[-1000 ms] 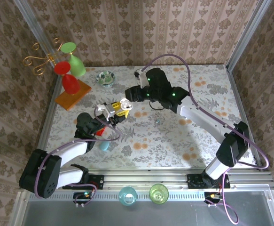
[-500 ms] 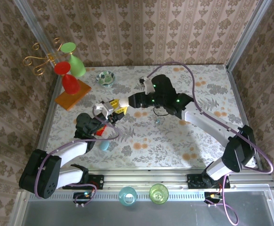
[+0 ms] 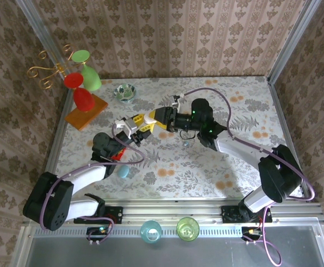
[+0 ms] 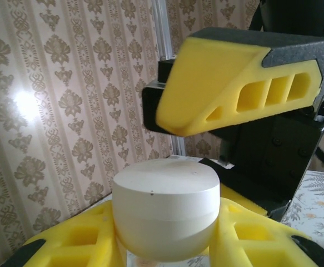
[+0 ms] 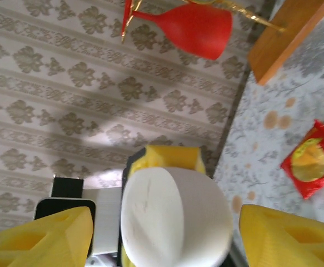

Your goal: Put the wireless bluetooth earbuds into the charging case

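Your right end effector [image 3: 154,118] has barely shifted and still meets the left end effector [image 3: 129,131] above the left-centre of the tabletop, its jaws spreading wider. It is open: in the right wrist view its yellow fingers [image 5: 39,236] stand on either side of the charging case [image 5: 175,214] with a gap on both sides, touching nothing. The left end effector has not shifted its grip; it is clamped on the charging case, holding it up off the tabletop with the rounded white lid uppermost, and in the left wrist view one right finger hangs just above that lid. The seam round the case looks shut, so no earbud can go in yet; you are most likely lined up for the right side to work the lid while the left steadies the body. What may be one of the wireless bluetooth earbuds [image 3: 185,143], a tiny pale speck too small to be sure of, lies on the tabletop near its middle, on the near side of the right arm. Watch that closing on the smooth case doesn't squeeze it out of the left grip
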Controlling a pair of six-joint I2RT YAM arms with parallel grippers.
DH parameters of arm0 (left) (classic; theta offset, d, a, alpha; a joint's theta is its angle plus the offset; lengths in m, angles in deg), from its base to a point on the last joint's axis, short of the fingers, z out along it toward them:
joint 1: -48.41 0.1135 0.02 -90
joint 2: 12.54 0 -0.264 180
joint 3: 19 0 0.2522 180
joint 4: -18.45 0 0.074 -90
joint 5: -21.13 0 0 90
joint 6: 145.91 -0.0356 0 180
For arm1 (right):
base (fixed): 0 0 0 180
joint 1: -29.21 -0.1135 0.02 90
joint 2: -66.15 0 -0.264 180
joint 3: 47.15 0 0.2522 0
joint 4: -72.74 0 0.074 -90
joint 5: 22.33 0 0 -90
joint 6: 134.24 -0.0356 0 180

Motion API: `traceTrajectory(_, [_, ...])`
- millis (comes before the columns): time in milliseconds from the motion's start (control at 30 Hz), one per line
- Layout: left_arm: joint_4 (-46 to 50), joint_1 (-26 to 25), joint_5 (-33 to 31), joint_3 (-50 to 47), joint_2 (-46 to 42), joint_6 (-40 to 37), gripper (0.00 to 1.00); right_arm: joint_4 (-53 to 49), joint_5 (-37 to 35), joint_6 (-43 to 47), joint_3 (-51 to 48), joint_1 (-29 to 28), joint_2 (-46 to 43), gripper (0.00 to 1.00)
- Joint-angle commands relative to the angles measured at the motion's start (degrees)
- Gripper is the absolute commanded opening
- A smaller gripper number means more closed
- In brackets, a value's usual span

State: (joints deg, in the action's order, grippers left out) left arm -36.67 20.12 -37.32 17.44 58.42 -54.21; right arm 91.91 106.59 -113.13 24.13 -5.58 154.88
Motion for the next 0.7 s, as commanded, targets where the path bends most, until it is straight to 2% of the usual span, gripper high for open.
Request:
traceTrajectory(0, [-3.12,-0.86,-0.96,1.65,0.68,-1.0,0.16,13.04,3.35,-9.78,-1.25,-0.72,2.29,0.62])
traceTrajectory(200, [-2.67,-1.06,-1.44,0.76,0.16,-1.87,0.16,16.03,3.45,-12.24,-1.59,-0.68,4.05,0.31])
traceTrajectory(333, [-1.02,-1.06,-1.94,0.05,-1.03,-3.11,0.19,14.62,3.19,-11.06,-1.4,-0.21,4.0,0.23])
traceTrajectory(400, [0.02,-1.06,-2.28,-0.27,-1.72,-4.03,0.24,13.6,2.95,-10.04,-1.36,0.32,3.83,0.22])
traceTrajectory(433, [0.72,-1.06,-2.44,-0.55,-2.02,-4.59,0.28,12.89,2.81,-9.37,-1.48,0.62,3.74,0.21])
traceTrajectory(500, [2.89,-1.06,-2.92,-0.97,-3.16,-5.92,0.48,10.3,2.3,-7.09,-1.35,1.63,3.47,0.21])
traceTrajectory(600, [8.59,-1.06,-3.64,-1.96,-5.55,-8.63,0.68,2.75,0.14,-0.67,-0.82,3.32,3.25,0.22])
traceTrajectory(667, [13.82,-1.14,-4.12,-2.52,-7.7,-10.6,0.77,-3.58,-2.03,4.86,-0.24,4.67,3.49,0.22])
